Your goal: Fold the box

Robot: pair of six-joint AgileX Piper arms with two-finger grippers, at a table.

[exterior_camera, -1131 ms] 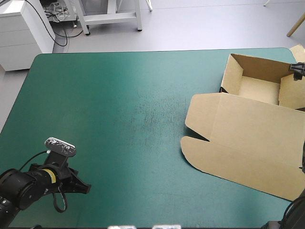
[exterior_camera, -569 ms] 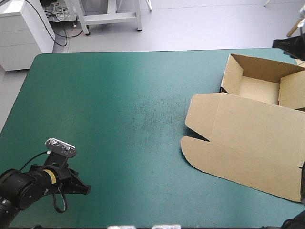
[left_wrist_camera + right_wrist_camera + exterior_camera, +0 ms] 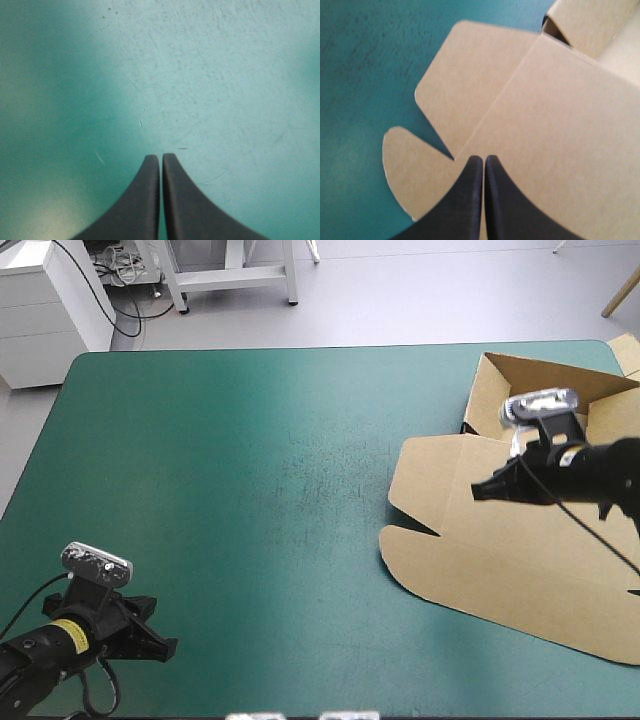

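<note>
— Brown board: the box (image 3: 470, 540), on the right side of the table (image 3: 230, 460), reaching up to the far right corner.

— Shape?

— Open tray (image 3: 490, 400) at the far end, walls raised. Lid (image 3: 560, 580) flat on the teal-green cover, spread toward the near edge.

— And the right pincer (image 3: 478, 490)?

— Over the lid, on the side of the tray toward the near edge, tips pointing toward the table's left. Black fingers pressed together into one pointed arch, clamped on nothing.

— From its own wrist?

— Same story. Right pincer (image 3: 483, 159) above brown board, tips close to the notch between the lid's side flap (image 3: 470, 80) and the rounded front flap (image 3: 402, 165). Corner of the tray farther ahead, off to one side. Not touching the lid: well above it.

— Left pincer (image 3: 165, 645)?

— Low at the table's near left corner, well apart from the box. Fingers together there too, only a thin slit between them, holding nothing. Ahead of and under it, just scratched teal-green cover (image 3: 225, 75).
</note>
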